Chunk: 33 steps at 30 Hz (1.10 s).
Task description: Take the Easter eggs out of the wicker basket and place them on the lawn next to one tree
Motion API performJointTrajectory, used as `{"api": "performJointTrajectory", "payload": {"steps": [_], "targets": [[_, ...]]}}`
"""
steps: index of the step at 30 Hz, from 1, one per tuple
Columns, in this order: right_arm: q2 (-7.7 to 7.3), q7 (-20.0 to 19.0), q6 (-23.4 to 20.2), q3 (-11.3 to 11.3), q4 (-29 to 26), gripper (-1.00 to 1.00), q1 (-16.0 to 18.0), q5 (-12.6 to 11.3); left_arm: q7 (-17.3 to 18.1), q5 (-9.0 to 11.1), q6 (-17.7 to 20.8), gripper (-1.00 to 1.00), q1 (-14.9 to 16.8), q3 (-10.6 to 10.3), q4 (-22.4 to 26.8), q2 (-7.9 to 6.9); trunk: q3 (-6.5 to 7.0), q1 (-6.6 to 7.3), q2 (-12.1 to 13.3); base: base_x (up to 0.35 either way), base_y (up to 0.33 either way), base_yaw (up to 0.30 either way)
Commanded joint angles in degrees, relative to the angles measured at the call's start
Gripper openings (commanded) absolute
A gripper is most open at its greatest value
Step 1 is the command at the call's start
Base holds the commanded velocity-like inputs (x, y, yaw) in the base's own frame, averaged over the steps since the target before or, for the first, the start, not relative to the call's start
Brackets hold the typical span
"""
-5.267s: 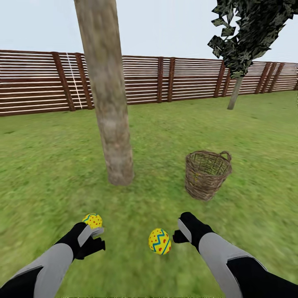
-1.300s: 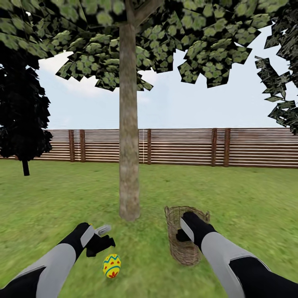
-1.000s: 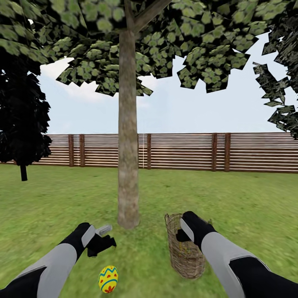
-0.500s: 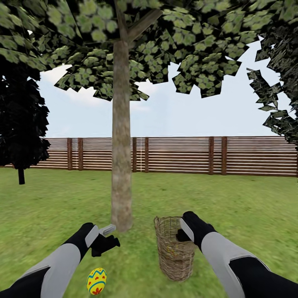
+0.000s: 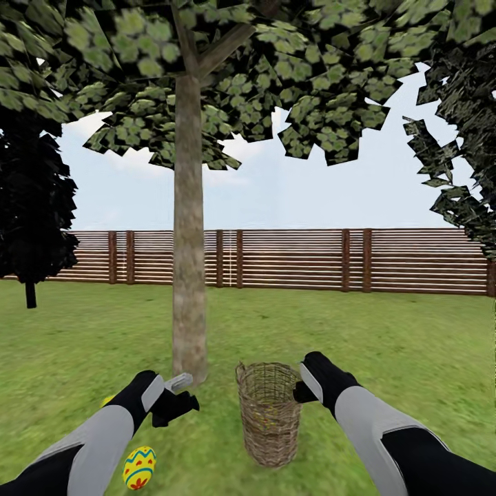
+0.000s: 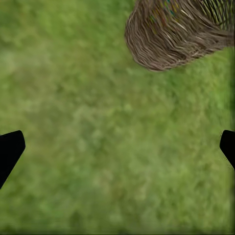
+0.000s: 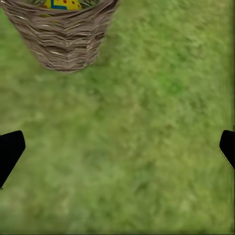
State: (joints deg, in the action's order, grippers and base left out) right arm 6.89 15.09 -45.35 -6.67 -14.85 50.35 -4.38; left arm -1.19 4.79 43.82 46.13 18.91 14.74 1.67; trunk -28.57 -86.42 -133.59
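Standing with both arms stretched low over the lawn (image 5: pixel 386 344), the robot looks to be between fetches: one egg on the grass (image 5: pixel 139 467) lies at the lower left of the head view, just beside the left forearm, and a sliver of yellow peeks out behind that arm, which may be a second egg, though I cannot be sure. The visible egg lies slightly tilted, its long axis running roughly up the frame with the narrower end toward the tree.

The left gripper (image 5: pixel 180 393) hangs empty with its fingers spread wide; in its wrist view the two dark fingertips sit at opposite edges with only grass between them. The right gripper (image 5: pixel 300 390) is likewise wide and empty, hovering just beside the rim of the wicker basket (image 5: pixel 269 420).

The basket stands upright in the lower middle of the frame, mouth up, tapering downward. The right wrist view catches an egg in the basket (image 7: pixel 62 4), yellow with a blue mark, at the top edge.

My guess is that the step in hand is fetching the egg on the grass. That calls for bringing the left gripper over it and reaching straight down.

Beyond the basket, near it, rises the tree (image 5: pixel 189 275), its trunk vertical, with the fence (image 5: pixel 413 260) well behind.
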Motion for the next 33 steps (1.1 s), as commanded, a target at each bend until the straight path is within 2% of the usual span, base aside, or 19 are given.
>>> {"api": "performJointTrajectory", "payload": {"steps": [1, 8, 22, 33], "targets": [[-0.03, 0.3, -0.3, -0.4, -0.1, 1.00, 0.0, -0.5, -0.2, 0.5, 0.3, 1.00, 0.0, 0.0, 0.1, 0.00, 0.10, 0.24, 0.4, -0.005, -0.302, 0.000], [-0.03, 0.3, -0.3, -0.4, -0.1, 1.00, 0.0, -0.5, -0.2, 0.5, 0.4, 1.00, 0.0, 0.0, -0.2, 0.09, 1.36, 1.78, 3.2, 0.057, -0.095, 0.000], [-0.03, 0.3, -0.3, -0.4, -0.1, 1.00, 0.0, -0.5, -0.2, 0.5, 0.3, 1.00, 0.0, 0.0, -0.2, 0.23, 3.87, 4.85, 8.8, 0.313, -0.038, 0.000], [-0.03, 0.3, -0.3, -0.4, -0.1, 1.00, 0.0, -0.5, -0.2, 0.4, 0.3, 1.00, 0.0, 0.0, -0.2, 0.58, 5.84, 7.27, 13.2, 0.065, -0.267, 0.000]]}}
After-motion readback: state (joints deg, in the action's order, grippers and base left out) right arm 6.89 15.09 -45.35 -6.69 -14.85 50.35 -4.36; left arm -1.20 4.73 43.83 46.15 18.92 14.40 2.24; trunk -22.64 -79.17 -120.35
